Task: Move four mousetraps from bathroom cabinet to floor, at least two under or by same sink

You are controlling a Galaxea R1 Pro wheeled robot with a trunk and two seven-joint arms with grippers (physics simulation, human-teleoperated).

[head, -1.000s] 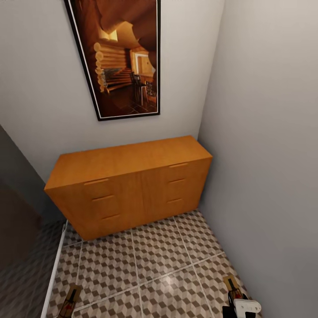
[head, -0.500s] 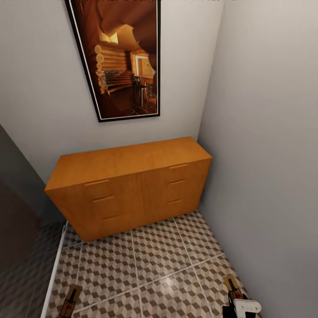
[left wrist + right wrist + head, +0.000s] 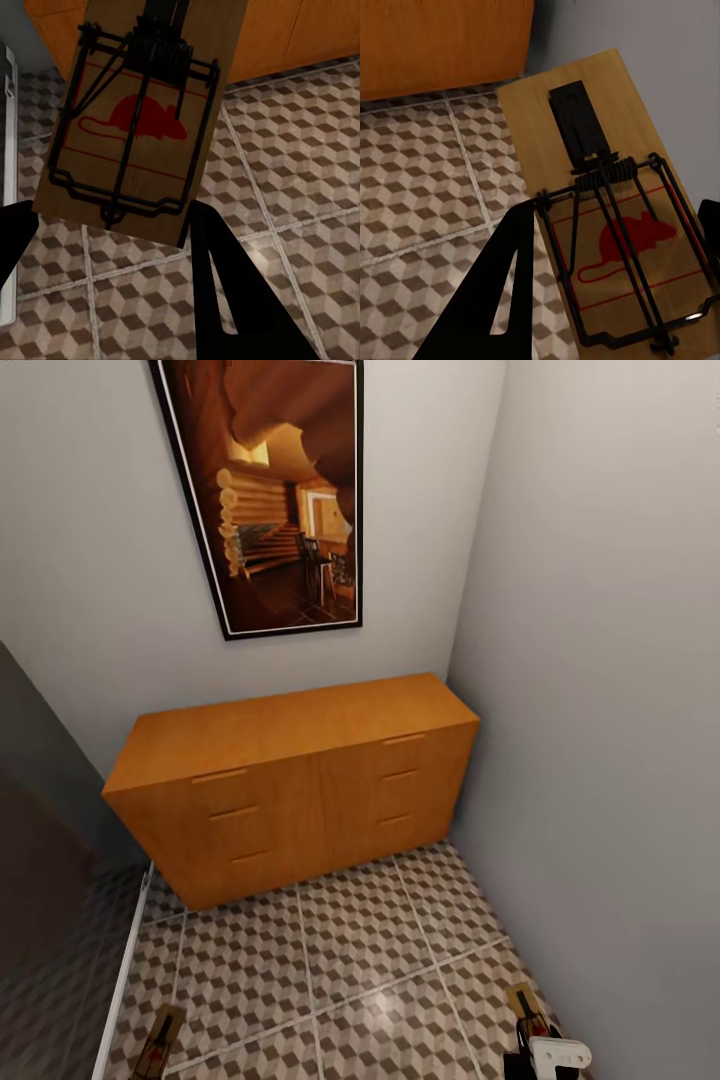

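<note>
Head view: cabinet [image 3: 300,780] sits slightly lower than before | both fingers pinching mousetraps — left [image 3: 142,120], right [image 3: 611,210]

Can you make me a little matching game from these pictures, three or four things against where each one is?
Things:
1. picture
2. cabinet
3. left mousetrap
4. right mousetrap

Places:
A. standing on the tiled floor against the wall
B. between the right gripper's fingers
C. hanging above the cabinet
D. between the left gripper's fingers

Pairs: 1-C, 2-A, 3-D, 4-B
</note>
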